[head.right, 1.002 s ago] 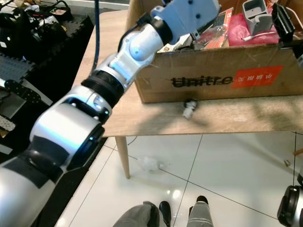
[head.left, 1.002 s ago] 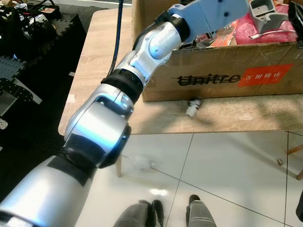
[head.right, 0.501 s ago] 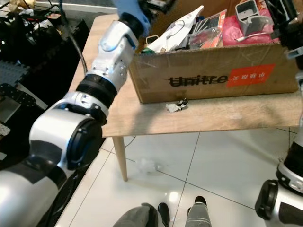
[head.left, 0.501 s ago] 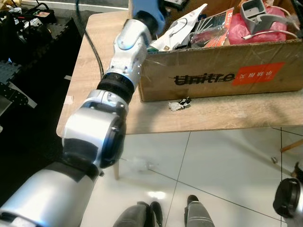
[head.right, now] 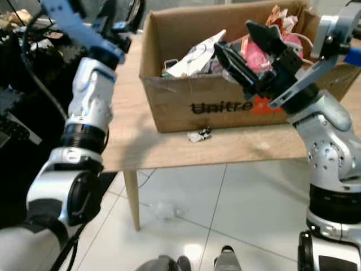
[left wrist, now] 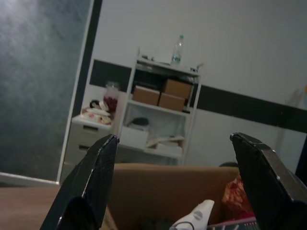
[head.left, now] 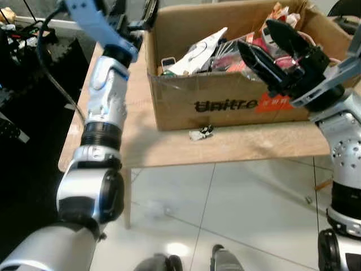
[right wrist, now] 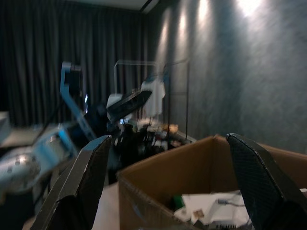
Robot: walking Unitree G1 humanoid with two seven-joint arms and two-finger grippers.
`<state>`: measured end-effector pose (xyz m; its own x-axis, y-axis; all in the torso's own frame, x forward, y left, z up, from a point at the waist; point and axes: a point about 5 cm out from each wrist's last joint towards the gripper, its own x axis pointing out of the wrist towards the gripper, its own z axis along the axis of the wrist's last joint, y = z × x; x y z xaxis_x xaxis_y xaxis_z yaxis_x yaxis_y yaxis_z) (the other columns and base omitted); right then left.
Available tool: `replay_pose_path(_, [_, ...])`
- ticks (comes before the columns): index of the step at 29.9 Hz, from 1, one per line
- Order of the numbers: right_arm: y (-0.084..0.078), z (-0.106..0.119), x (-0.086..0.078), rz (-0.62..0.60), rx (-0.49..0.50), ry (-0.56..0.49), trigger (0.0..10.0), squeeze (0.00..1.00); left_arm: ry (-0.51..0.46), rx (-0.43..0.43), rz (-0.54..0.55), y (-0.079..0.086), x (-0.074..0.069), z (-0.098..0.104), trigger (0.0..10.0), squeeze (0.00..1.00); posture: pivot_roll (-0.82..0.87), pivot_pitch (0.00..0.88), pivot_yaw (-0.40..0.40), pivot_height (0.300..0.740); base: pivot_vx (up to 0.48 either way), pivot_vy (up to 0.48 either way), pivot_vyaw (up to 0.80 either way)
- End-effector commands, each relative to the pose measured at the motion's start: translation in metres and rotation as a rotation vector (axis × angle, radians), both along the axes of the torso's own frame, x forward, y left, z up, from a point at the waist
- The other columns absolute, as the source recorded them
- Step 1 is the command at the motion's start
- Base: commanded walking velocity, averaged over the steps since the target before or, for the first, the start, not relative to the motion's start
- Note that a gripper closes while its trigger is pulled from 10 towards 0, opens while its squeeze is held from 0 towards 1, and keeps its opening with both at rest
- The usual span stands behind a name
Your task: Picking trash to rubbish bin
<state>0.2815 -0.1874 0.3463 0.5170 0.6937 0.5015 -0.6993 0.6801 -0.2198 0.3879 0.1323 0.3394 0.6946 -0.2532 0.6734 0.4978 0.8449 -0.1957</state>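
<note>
Wooden table (head.left: pixel 169 149) bears a cardboard box (head.left: pixel 225 104), scrap (head.left: pixel 199 134) just beside.

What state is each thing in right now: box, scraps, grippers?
Box: open-topped, upright on the table, piled with trash.
Scrap: lying on the table just in front of the box, not held.
Floor scrap: lying on the tiles beside a table leg.
Left gripper: open, empty, raised left of the box.
Right gripper: open, empty, raised by the box.
</note>
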Motion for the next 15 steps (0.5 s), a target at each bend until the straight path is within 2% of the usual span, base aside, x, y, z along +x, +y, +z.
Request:
replay_pose_path(1, [0.003, -0.004, -0.006, 0.024, -0.068, 0.011, 10.0, 0.00, 0.002, 0.002, 0.041, 0.015, -0.004, -0.002, 10.0, 0.00, -0.11, 0.096, 0.064, 0.740, 0.000, 0.000, 0.00])
replay_pose_path(2, [0.003, -0.004, -0.006, 0.024, -0.068, 0.011, 10.0, 0.00, 0.002, 0.002, 0.041, 0.015, -0.004, -0.002, 10.0, 0.00, -0.11, 0.096, 0.064, 0.740, 0.000, 0.000, 0.00])
replay_pose_path(5, [0.006, -0.028, -0.004, 0.004, -0.210, 0.118, 10.0, 0.00, 0.017, 0.010, 0.079, 0.026, -0.009, -0.010, 10.0, 0.00, -0.11, 0.095, 0.060, 0.740, 0.000, 0.000, 0.00])
replay_pose_path(7, [0.006, -0.034, -0.001, -0.015, -0.236, 0.147, 10.0, 0.00, 0.019, 0.014, 0.082, 0.028, -0.010, -0.011, 10.0, 0.00, -0.11, 0.096, 0.060, 0.740, 0.000, 0.000, 0.00])
replay_pose_path(9, [0.006, -0.038, 0.002, -0.042, -0.253, 0.170, 10.0, 0.00, 0.019, 0.019, 0.082, 0.028, -0.011, -0.012, 10.0, 0.00, -0.11, 0.097, 0.060, 0.740, 0.000, 0.000, 0.00])
replay_pose_path(10, [0.005, -0.048, 0.014, -0.128, -0.259, 0.235, 10.0, 0.00, 0.016, 0.033, 0.062, 0.025, -0.015, -0.013, 10.0, 0.00, -0.11, 0.103, 0.061, 0.740, 0.000, 0.000, 0.00])
replay_pose_path(11, [0.004, -0.053, 0.018, -0.156, -0.252, 0.263, 10.0, 0.00, 0.016, 0.042, 0.052, 0.024, -0.017, -0.013, 10.0, 0.00, -0.11, 0.106, 0.061, 0.740, 0.000, 0.000, 0.00])
replay_pose_path(15, [0.005, -0.064, 0.025, -0.199, -0.224, 0.318, 10.0, 0.00, 0.010, 0.064, 0.021, 0.017, -0.021, -0.013, 10.0, 0.00, -0.11, 0.113, 0.062, 0.740, 0.000, 0.000, 0.00])
